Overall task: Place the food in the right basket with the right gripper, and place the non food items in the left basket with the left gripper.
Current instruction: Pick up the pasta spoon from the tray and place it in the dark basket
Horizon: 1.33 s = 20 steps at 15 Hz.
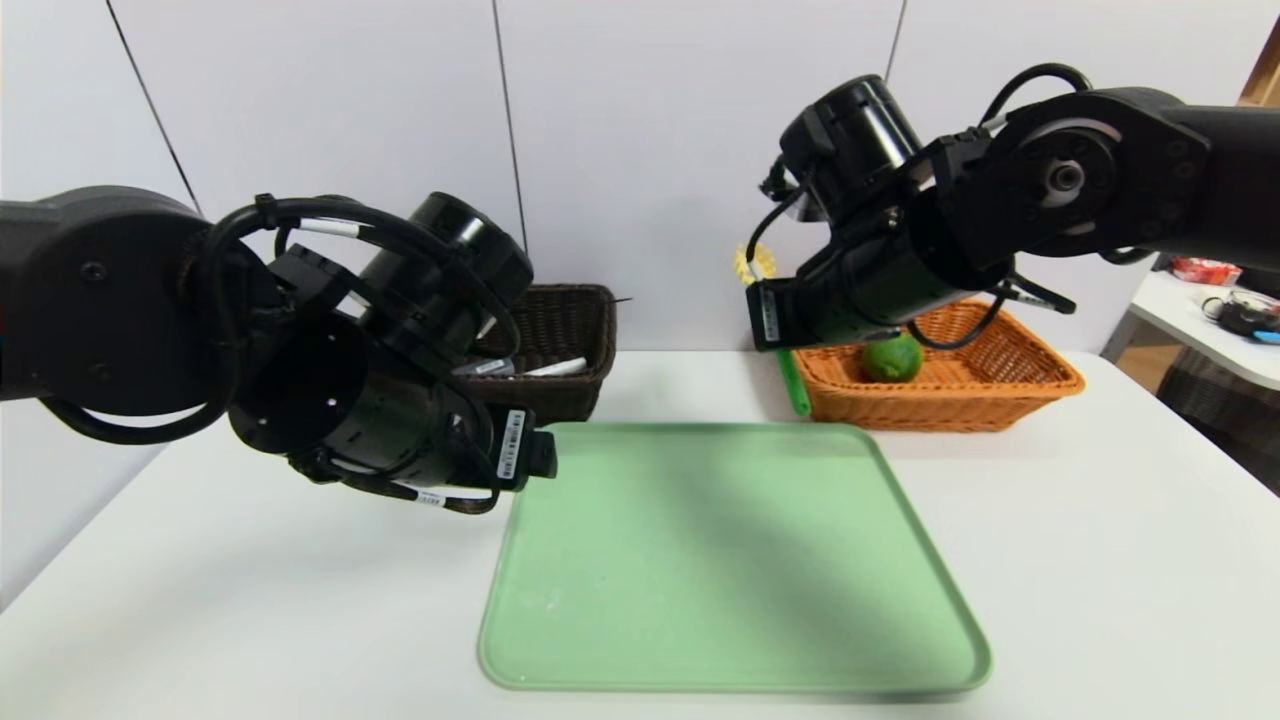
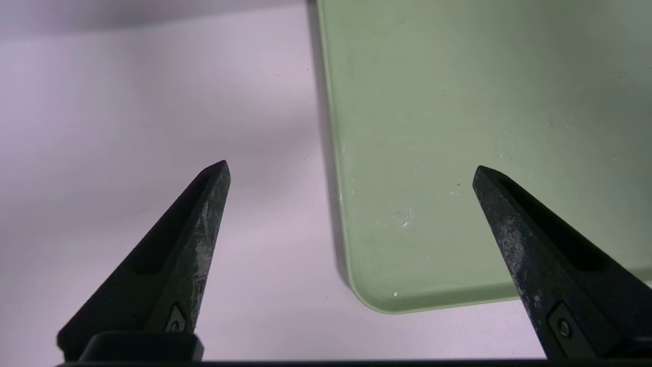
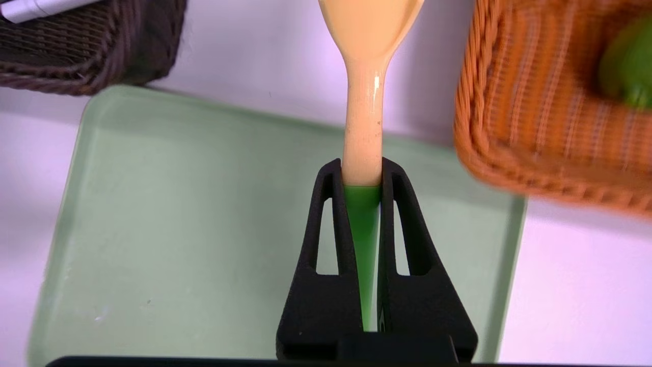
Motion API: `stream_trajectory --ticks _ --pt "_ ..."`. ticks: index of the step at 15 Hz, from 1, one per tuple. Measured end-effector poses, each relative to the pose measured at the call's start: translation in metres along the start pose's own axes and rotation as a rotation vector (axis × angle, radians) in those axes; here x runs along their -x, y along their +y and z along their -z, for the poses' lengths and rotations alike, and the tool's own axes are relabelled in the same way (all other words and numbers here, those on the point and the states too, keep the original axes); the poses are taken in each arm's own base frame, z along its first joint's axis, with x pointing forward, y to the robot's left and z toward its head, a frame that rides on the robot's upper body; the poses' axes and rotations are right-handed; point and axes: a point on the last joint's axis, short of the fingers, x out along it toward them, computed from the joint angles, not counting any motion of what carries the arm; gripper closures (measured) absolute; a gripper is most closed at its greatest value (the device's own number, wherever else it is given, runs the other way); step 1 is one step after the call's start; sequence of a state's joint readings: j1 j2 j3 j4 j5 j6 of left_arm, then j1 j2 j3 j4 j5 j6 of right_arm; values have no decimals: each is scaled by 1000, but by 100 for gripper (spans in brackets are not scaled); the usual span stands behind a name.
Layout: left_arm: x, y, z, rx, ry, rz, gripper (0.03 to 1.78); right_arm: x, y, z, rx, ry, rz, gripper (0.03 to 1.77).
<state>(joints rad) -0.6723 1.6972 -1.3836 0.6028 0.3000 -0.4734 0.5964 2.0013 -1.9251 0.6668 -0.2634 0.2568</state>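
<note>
My right gripper (image 3: pixel 361 163) is shut on the pasta spoon (image 3: pixel 362 102), gripping where its yellow neck meets the green handle. In the head view the right gripper (image 1: pixel 775 330) holds the spoon (image 1: pixel 793 385) in the air between the two baskets, just left of the orange basket (image 1: pixel 1000 395). The lime (image 1: pixel 893 358) lies inside that basket. A white marker (image 1: pixel 555 368) rests in the dark brown basket (image 1: pixel 575 320). My left gripper (image 2: pixel 351 167) is open with nothing in it, hovering above a corner of the green tray (image 2: pixel 458 127), in front of the dark basket.
The green tray (image 1: pixel 730 560) lies on the middle of the white table with nothing on it. A white wall stands close behind both baskets. A side table (image 1: pixel 1215 335) with small objects sits at the far right.
</note>
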Motion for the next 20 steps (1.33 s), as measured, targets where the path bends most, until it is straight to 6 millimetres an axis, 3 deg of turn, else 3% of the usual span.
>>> stream_trajectory --ticks 3,7,9,13,20 --pt "6 7 1 13 -11 -4 12 -15 9 -14 116 -125 -16 166" --pt "10 10 3 17 -15 -6 12 -28 23 -31 117 -325 -55 166" --pt "12 12 5 18 -16 -7 12 -33 39 -36 112 -425 -94 166" --pt "14 15 11 16 -10 -11 12 -48 75 -33 124 -562 -157 166" --pt "27 23 19 19 -22 -1 12 -79 110 -21 201 -703 -203 166"
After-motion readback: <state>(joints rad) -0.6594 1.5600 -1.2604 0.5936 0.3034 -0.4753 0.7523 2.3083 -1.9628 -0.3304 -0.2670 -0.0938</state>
